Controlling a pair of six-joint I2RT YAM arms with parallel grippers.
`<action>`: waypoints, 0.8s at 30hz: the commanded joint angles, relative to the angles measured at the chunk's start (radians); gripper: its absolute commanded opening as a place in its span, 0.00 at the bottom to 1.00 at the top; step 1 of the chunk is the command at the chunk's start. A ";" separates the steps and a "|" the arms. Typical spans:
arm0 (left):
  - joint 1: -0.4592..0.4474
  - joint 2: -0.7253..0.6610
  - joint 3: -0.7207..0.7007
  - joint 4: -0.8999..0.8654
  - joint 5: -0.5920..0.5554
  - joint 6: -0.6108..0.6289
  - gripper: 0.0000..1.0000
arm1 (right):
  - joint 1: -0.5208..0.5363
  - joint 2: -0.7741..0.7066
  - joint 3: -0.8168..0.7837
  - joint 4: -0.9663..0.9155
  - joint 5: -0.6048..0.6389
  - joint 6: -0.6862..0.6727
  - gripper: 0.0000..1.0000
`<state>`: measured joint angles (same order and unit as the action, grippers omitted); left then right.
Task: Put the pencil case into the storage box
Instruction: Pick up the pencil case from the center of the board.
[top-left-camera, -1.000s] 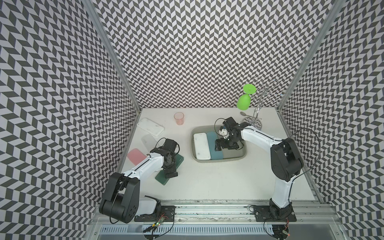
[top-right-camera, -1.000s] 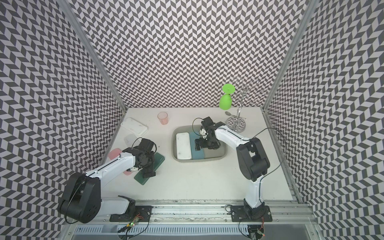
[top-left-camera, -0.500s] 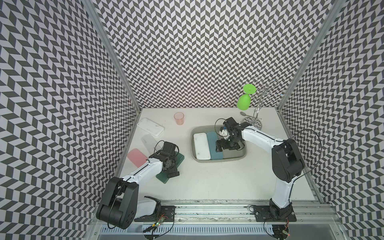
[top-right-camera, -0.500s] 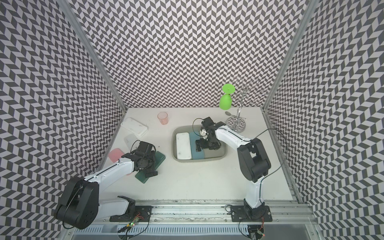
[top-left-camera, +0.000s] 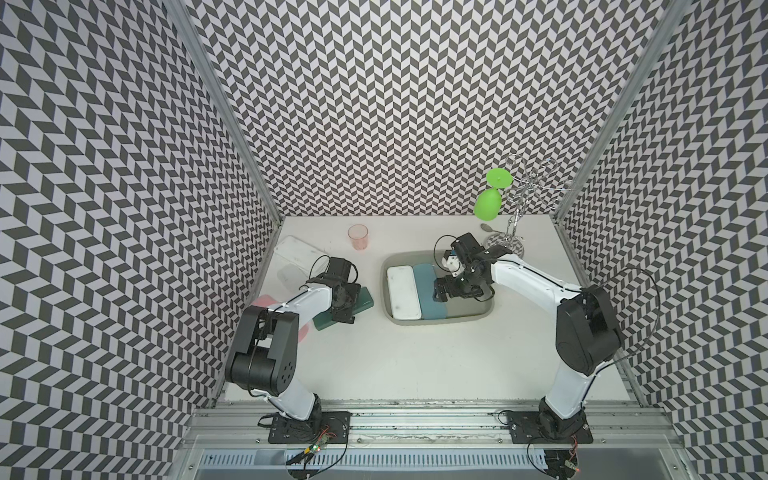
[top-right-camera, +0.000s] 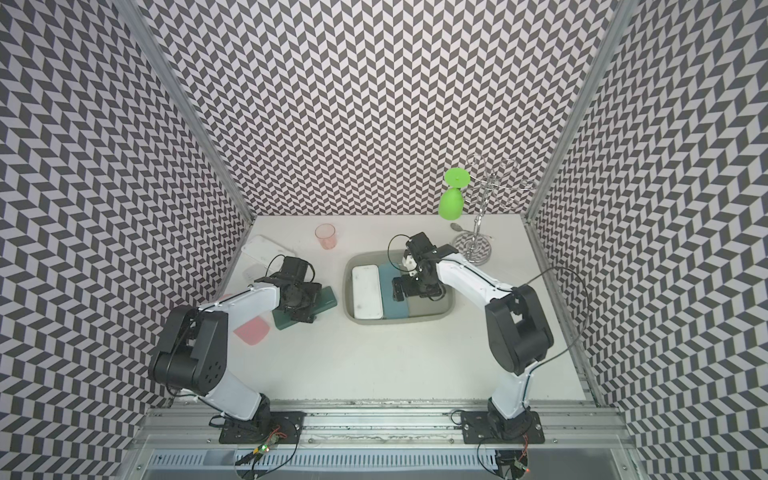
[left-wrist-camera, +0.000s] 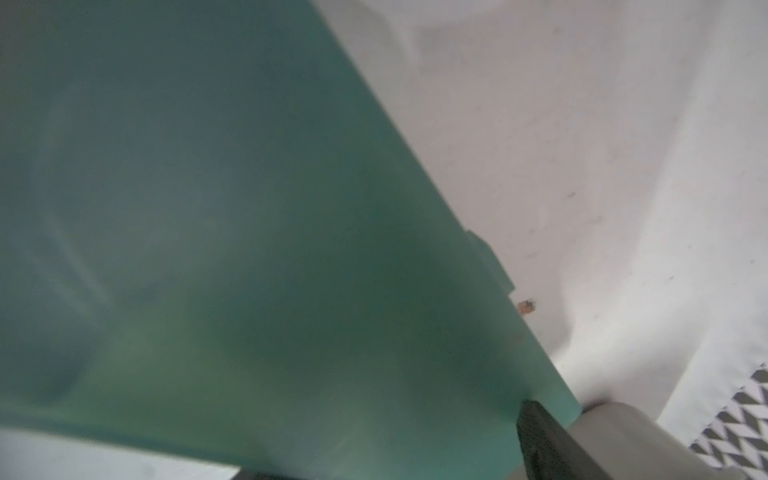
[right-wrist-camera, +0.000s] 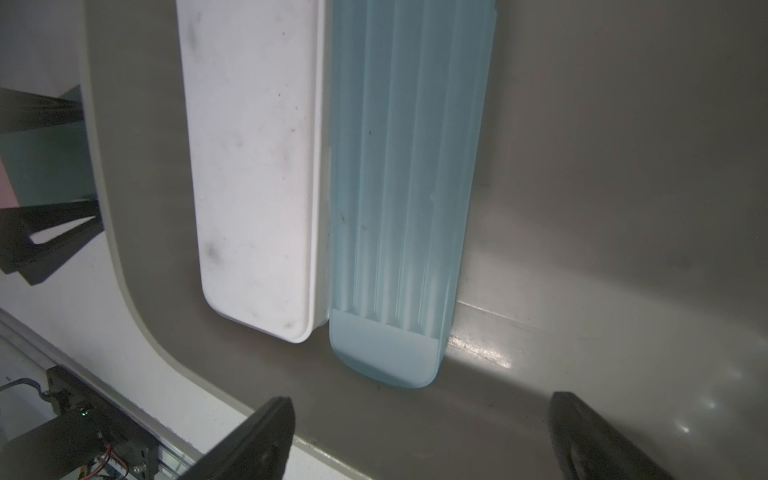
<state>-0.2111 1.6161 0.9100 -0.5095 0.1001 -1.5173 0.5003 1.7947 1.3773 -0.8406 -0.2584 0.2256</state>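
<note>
Left of the box (top-left-camera: 467, 309), on the table (top-left-camera: 415, 365), lies the green case (top-left-camera: 365, 300). Its long axis slants from near-left to far-right, while the cases already boxed run near to far. The left gripper (top-left-camera: 344, 313) is down over its middle, and that arm is plainly the closer one; the box sits just to the case's right. I cannot tell if the jaws have closed on the case or merely straddle it: the wrist view shows little but green lid.

Inside the box the white case (top-left-camera: 403, 291) lies along the left wall with the blue case (top-left-camera: 432, 309) touching it, and the right third is bare. The right gripper (right-wrist-camera: 422, 419) hangs over that part, jaws wide apart, holding nothing. I'd guess the green case needs a turn to fit that slot. A pink case (top-right-camera: 252, 330) lies near-left on the table, partly under the left arm.
</note>
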 joint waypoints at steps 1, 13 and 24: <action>-0.008 0.024 0.012 -0.181 -0.003 0.286 0.77 | -0.007 -0.048 -0.040 0.050 0.004 0.023 1.00; -0.055 0.121 0.125 -0.341 -0.066 0.734 0.67 | -0.026 -0.083 -0.086 0.075 -0.004 0.041 0.99; -0.190 0.132 0.222 -0.474 -0.202 0.944 0.64 | -0.028 -0.087 -0.086 0.066 -0.010 0.046 0.99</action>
<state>-0.3664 1.7119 1.1198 -0.8375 -0.0212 -0.6746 0.4751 1.7397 1.2919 -0.7998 -0.2615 0.2623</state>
